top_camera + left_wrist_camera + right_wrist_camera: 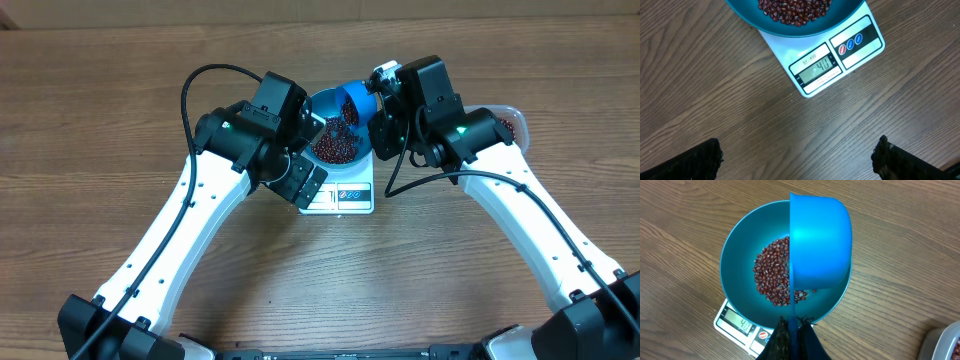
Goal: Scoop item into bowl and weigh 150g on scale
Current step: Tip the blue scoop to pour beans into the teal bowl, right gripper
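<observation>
The blue bowl [322, 103] stands on the white scale [347, 198] and holds a layer of dark red-brown beans [338, 146]. My right gripper [792, 322] is shut on the thin handle of a small blue scoop [820, 245]. The scoop is tipped on its side over the bowl [737, 255] and its beans [771, 272]. My left gripper [799, 155] is open and empty above bare table, just in front of the scale [790, 50], whose display shows a reading. In the overhead view the left gripper [308, 185] sits at the scale's left front corner.
A clear plastic tub [510, 122] with more beans stands to the right of the bowl, partly hidden by my right arm; its corner [945, 342] shows in the right wrist view. Wood-grain table lies all around.
</observation>
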